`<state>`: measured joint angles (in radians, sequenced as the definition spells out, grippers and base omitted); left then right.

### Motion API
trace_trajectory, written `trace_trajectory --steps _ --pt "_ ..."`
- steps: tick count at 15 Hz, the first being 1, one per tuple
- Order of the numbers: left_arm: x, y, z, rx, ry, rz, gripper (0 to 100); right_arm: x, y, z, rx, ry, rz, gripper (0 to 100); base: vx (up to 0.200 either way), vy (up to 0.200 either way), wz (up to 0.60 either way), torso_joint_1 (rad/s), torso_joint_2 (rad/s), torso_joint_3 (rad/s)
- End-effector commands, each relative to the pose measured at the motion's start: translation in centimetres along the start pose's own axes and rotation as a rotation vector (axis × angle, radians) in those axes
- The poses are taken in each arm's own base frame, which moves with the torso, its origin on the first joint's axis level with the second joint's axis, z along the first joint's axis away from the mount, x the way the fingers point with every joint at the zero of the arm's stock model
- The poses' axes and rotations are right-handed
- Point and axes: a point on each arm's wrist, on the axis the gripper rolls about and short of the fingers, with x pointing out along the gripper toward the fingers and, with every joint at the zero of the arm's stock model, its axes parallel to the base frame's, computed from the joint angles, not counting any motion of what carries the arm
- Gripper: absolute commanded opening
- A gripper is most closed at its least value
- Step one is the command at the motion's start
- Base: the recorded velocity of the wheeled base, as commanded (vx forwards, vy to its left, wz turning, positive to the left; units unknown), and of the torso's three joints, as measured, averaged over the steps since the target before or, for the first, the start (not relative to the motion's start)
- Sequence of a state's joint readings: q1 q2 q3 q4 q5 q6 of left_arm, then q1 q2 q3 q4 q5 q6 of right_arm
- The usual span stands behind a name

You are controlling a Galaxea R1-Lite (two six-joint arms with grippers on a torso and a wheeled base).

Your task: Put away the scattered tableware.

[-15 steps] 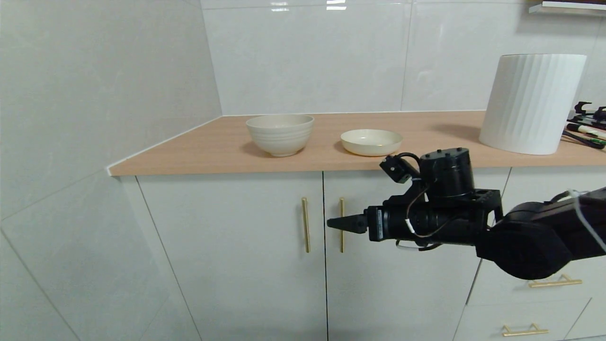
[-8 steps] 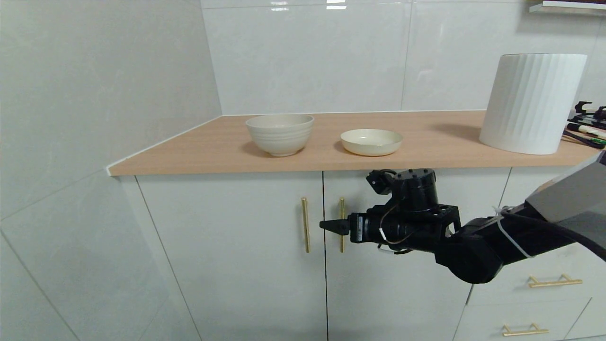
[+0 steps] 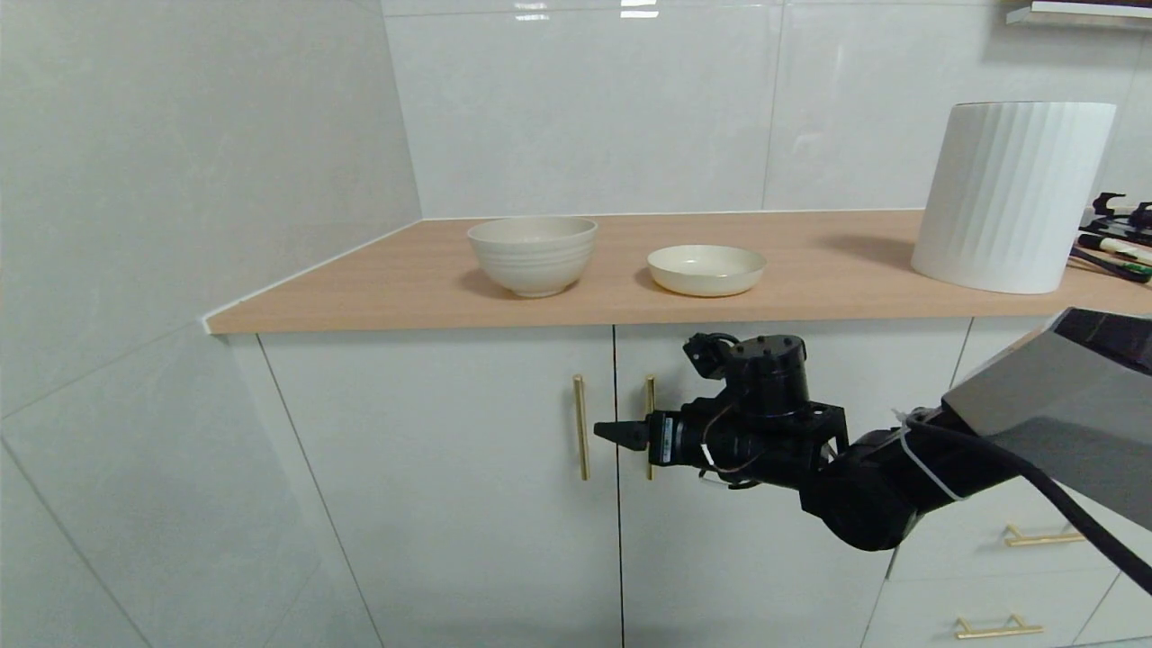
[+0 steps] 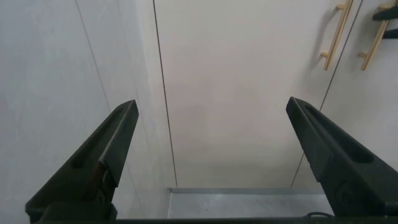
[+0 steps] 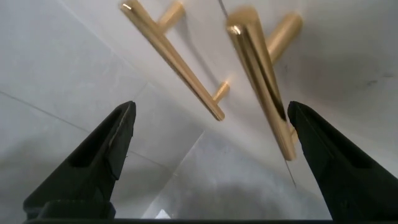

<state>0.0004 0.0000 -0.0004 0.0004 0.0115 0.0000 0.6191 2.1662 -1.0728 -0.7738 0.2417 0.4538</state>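
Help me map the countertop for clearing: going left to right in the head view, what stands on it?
bowl → dish → white container → pens

Our right arm (image 3: 864,499) is matt black w/ rounded joint housings, a flat grey cover (image 3: 1035,396), a white cable tie (image 3: 918,454) and thin wires (image 3: 707,443) below a screw-topped cylinder (image 3: 767,367). Right gripper (image 3: 610,433) & left gripper (image 4: 211,104) have black wedge-shaped fingers (image 4: 106,155), narrowing to the tips.
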Motion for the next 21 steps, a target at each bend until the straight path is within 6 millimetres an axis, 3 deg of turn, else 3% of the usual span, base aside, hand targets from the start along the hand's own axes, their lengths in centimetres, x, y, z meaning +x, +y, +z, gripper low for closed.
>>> trace_trajectory --steps 1,13,21 --pt "0.0 0.0 0.0 0.000 0.000 0.002 100 0.4 -0.3 -0.4 0.003 0.007 -0.002 100 0.000 0.000 0.00 0.000 0.00 0.000" --pt "0.0 0.0 0.0 -0.002 0.000 0.000 100 -0.1 2.7 -0.5 0.063 -0.021 0.101 100 0.000 0.000 0.00 0.000 0.00 0.000" --pt "0.0 0.0 0.0 0.000 0.000 0.000 100 -4.4 4.0 -1.0 0.055 0.046 0.177 100 0.000 0.000 0.00 0.000 0.00 0.000"
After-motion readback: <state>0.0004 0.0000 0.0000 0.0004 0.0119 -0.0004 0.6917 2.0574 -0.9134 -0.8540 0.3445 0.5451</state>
